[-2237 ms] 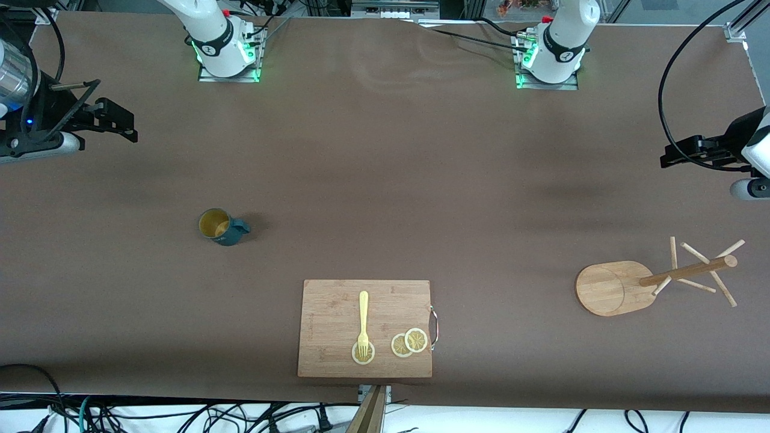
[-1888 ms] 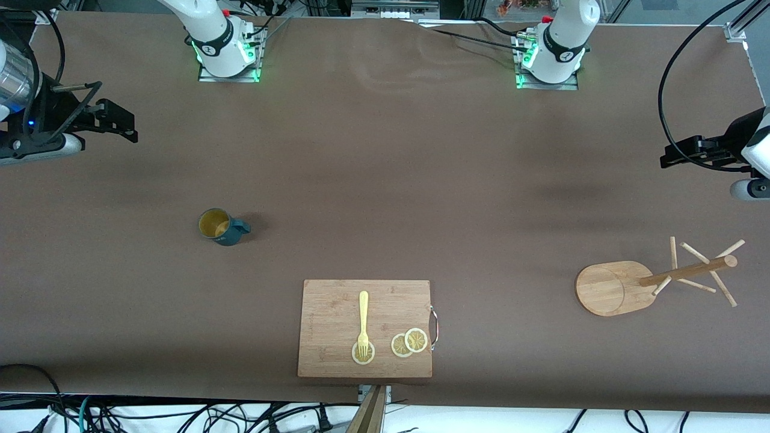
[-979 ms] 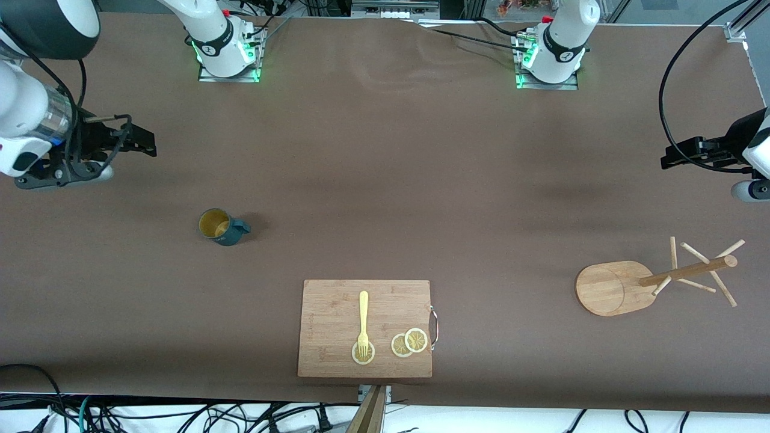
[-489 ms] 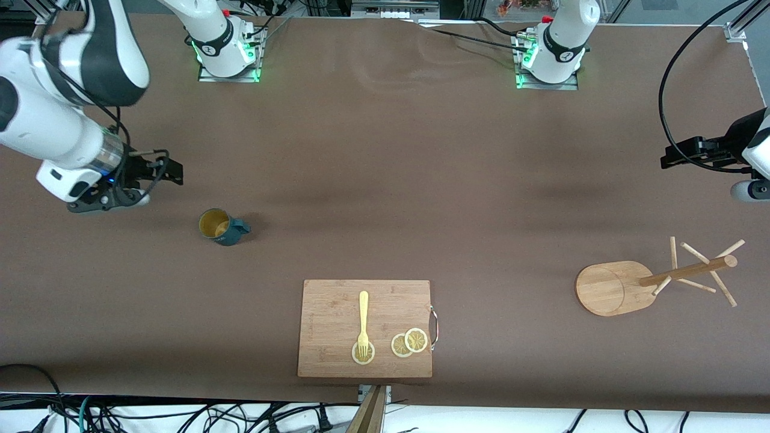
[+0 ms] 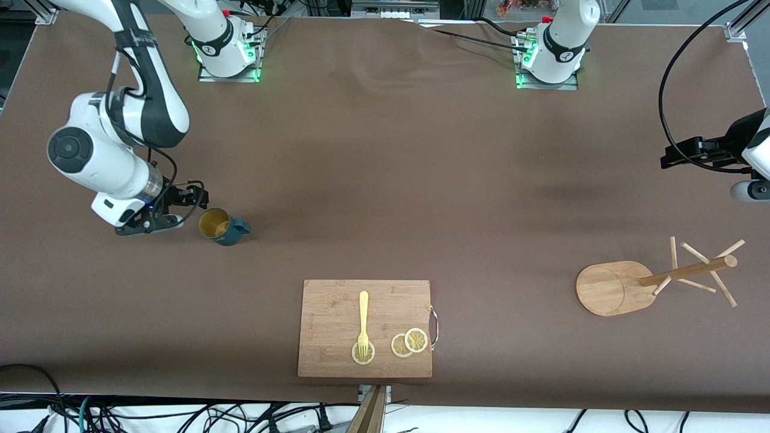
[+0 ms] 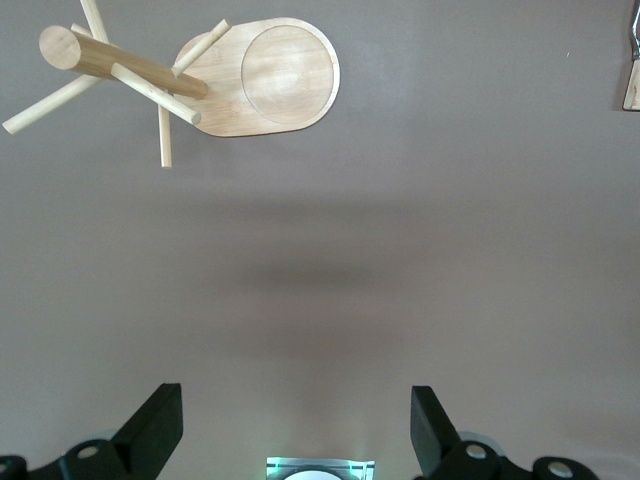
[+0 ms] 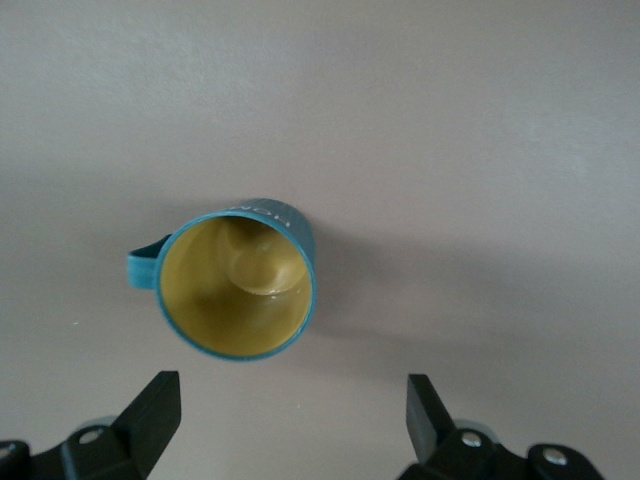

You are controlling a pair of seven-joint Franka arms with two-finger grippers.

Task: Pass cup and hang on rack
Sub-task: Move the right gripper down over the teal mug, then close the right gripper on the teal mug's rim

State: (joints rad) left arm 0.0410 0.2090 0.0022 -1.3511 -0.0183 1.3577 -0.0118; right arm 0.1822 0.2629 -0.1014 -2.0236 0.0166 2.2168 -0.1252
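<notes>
The cup (image 5: 221, 226), dark teal with a yellowish inside, stands upright on the brown table toward the right arm's end, its handle pointing toward the table's middle. My right gripper (image 5: 191, 197) hangs well above the table, higher than the cup and still short of it, open, with nothing between its fingers. In the right wrist view the cup (image 7: 238, 285) sits just ahead of the open right gripper (image 7: 292, 402). The rack (image 5: 613, 287), a wooden mug tree with thin pegs, stands toward the left arm's end. My left gripper (image 5: 678, 155) waits open and empty over that end; its wrist view shows the rack (image 6: 262, 78) ahead of the left gripper (image 6: 295, 420).
A wooden cutting board (image 5: 328, 307) with a metal handle lies near the table's front edge, between the cup and the rack. On it are a yellow fork (image 5: 363, 322) and lemon slices (image 5: 409, 342). Its corner (image 6: 632, 88) shows in the left wrist view.
The right arm has swung in from its end of the table and come down, bringing its open gripper closer to the cup, still well above it. The left arm, cup and rack have not moved.
</notes>
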